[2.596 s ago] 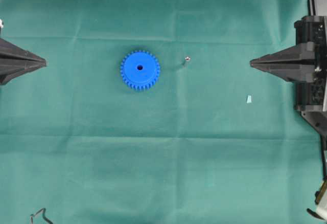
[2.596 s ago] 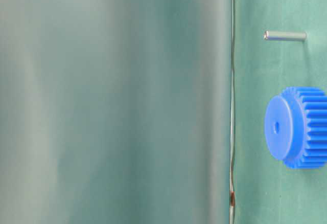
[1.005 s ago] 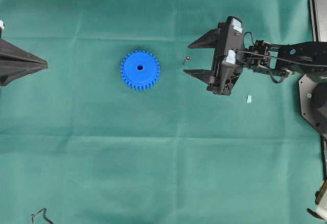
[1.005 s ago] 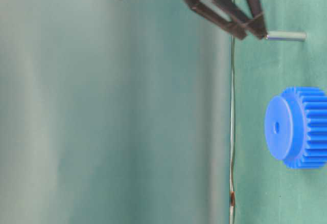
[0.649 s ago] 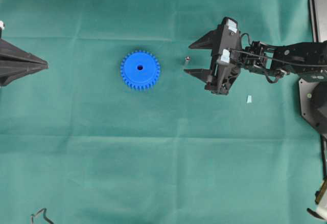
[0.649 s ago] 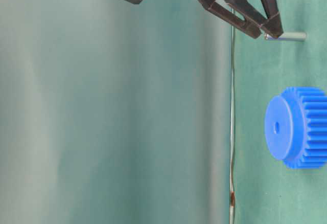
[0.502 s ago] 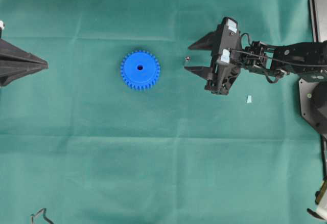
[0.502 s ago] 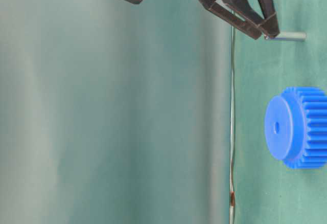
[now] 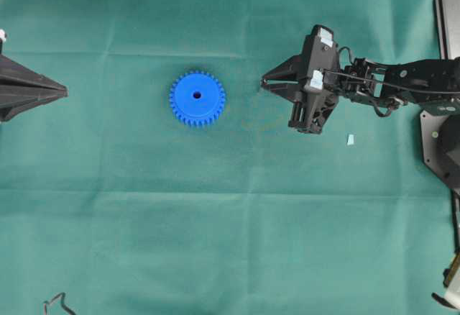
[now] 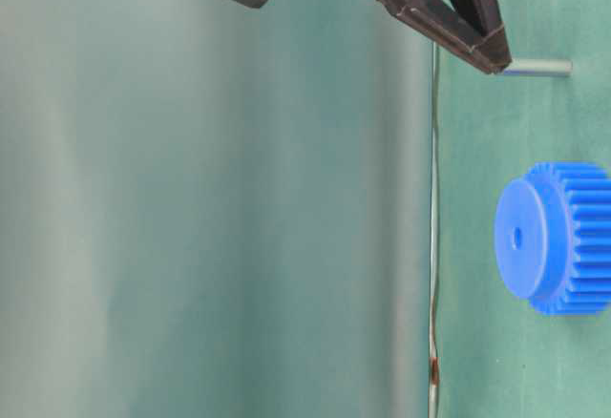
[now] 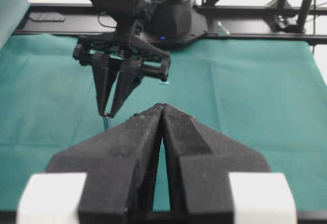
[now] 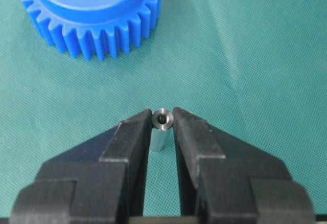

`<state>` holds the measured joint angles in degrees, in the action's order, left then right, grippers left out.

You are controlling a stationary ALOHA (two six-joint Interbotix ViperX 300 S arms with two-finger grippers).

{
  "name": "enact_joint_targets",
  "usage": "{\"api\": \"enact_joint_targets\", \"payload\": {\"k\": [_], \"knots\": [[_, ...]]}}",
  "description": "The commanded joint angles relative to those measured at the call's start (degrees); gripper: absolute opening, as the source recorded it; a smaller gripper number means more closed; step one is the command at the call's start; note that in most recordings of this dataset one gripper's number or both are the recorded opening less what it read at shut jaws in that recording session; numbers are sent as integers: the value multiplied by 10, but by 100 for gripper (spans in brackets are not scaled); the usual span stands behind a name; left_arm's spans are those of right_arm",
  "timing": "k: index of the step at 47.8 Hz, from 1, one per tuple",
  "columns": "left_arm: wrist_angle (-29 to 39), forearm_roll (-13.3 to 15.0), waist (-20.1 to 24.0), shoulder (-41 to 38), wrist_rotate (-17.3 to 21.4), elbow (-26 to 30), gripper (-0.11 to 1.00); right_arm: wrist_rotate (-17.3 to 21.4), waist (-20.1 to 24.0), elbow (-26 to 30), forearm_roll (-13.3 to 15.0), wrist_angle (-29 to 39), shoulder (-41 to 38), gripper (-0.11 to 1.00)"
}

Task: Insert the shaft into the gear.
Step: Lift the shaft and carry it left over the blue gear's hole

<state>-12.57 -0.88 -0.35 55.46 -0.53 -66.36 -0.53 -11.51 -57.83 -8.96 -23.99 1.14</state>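
Right gripper point(image 12: 162, 120) has its two black fingers pressed in on the shaft point(image 12: 161, 127), one on each side, near the pin's top end. That shaft is a tiny silver-grey metal pin, smooth and shiny, with a round top that has a little dark dip in it. It stands upright on the cloth, and the fingertips point(image 12: 138, 127) are wedge-shaped and look rough and matte. From the table-level view the pin point(image 10: 539, 68) still reaches down to the cloth, with the gripper point(image 10: 496, 60) at its upper end.

Just beyond the pin sits the gear point(image 12: 89, 9), a bright blue plastic wheel, thick and round, with many small square teeth around its rim and a flat raised top. It lies flat. From above, the gear point(image 9: 197, 98) shows a small dark hole in its middle, and the right gripper point(image 9: 265, 83) is near it but apart.

Both rest on a green cloth point(image 9: 215, 221) with a fine woven look and soft creases. A small pale-blue scrap point(image 9: 350, 139) lies close to the right arm.

Over at the far side, the left gripper point(image 11: 162, 112) looks closed, its dark grainy fingers point(image 11: 133, 137) meeting at a point, though a thin slit shows lower down.
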Motion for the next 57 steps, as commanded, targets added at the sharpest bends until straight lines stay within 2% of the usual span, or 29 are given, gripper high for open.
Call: {"api": "enact_joint_targets", "payload": {"k": [1,10,26,43,57], "knots": [[-3,-1,-1,-4,0,14,0,1,-1,9,1,2,8,16],[-2,-1,-1,-4,-1,14,0,1,-1,12,0,25,46,16],[-3,-1,-1,-4,-1,14,0,-1,-1,30,1,130,125,16],[2,-1,-1,-4,-1,14,0,0,-1,48,1,138,118,16],[2,-1,-1,-4,-1,14,0,-4,15,140,4,142,41,16]]}}
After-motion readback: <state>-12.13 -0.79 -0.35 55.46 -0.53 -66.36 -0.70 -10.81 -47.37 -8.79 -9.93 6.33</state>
